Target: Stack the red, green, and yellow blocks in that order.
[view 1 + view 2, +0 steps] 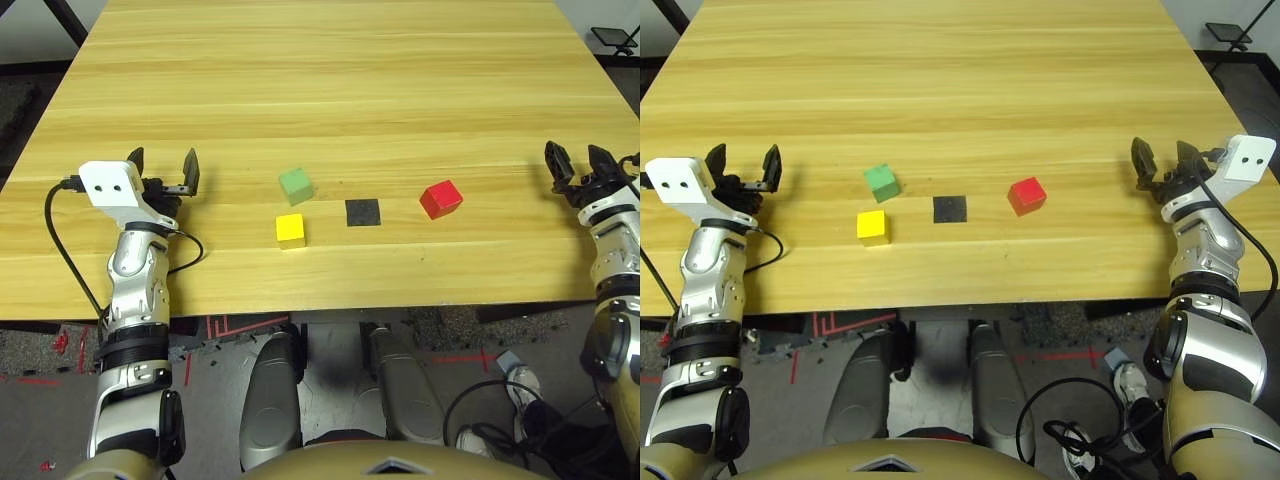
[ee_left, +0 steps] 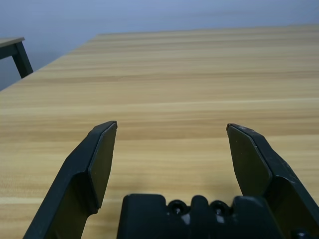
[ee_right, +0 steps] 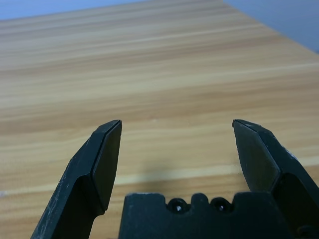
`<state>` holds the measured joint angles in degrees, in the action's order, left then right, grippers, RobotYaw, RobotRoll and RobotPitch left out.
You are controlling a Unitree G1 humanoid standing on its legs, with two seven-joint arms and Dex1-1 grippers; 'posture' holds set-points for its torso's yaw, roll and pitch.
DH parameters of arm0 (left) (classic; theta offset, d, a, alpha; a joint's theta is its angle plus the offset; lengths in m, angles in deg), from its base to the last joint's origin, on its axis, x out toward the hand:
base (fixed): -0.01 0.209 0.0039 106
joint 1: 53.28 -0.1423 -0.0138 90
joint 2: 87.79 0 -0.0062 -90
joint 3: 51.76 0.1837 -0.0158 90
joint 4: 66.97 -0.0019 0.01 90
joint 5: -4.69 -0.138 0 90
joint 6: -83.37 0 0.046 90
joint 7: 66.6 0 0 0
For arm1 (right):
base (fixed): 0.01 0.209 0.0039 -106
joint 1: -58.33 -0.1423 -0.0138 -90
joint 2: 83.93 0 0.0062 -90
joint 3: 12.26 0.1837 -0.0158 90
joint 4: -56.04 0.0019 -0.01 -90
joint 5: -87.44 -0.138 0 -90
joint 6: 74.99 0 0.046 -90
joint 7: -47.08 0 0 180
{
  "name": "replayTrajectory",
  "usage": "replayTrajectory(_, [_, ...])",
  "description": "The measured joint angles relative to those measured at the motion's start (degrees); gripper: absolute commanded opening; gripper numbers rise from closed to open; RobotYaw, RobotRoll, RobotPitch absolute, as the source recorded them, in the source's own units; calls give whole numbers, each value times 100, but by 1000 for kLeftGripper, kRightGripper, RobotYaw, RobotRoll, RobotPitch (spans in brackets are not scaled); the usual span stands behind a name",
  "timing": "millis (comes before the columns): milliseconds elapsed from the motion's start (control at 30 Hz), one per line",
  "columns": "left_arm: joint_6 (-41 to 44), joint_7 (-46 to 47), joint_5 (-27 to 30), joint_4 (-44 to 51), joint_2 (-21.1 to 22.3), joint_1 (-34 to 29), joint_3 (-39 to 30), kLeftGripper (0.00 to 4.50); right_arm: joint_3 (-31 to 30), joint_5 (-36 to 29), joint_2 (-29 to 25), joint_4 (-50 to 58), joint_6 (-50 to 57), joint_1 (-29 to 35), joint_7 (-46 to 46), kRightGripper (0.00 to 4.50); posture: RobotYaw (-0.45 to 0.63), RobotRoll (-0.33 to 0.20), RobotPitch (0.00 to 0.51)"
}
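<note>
We are looking at the start of the job: nothing is stacked yet, and all three blocks are sitting apart on the wooden table [image 1: 330, 80]. We are counting one red block [image 1: 441, 198], one green block [image 1: 296, 185], one yellow block [image 1: 290, 229], plus one flat black square patch [image 1: 363, 212] lying between the yellow and red ones. The green block is sitting just behind the yellow one, close but not touching; the red block is sitting well apart on the right side. We are seeing two grippers: the left gripper [image 1: 163, 162] is hovering over the table's left part, fingers spread wide and holding nothing, and the right gripper [image 1: 1160, 160] is hovering near the right edge, fingers also wide and empty. We are judging the step in hand as the first reach. Red probably goes at the bottom, so the next move likely calls for the right gripper to go for the red block, closing squarely on its sides.
</note>
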<state>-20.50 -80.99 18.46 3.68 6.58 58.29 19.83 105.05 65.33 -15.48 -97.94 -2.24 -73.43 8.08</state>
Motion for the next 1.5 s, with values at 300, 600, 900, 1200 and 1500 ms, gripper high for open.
replayTrajectory(300, [103,-373,59,-94,184,96,38,4482,5,23,-197,-11,93,-106,-202,4500,-29,-37,243])
replayTrajectory(600, [1769,-1394,884,1451,1165,-215,9,4482,-914,358,-664,166,790,-435,-2530,4500,84,-44,256])
replayTrajectory(900, [3022,-3008,1657,2638,2114,-381,419,4482,-2002,1117,-1082,274,301,-1130,-4674,4500,130,-53,258])
replayTrajectory(1200, [3376,-3642,1784,2920,2206,-319,771,4482,-2793,1695,-1107,-162,-531,-1746,-5285,4500,158,-62,246])
replayTrajectory(1500, [3353,-4382,1664,3095,2264,-618,1394,4482,-3577,1803,-777,-468,-998,-1994,-5305,4500,195,-61,247])
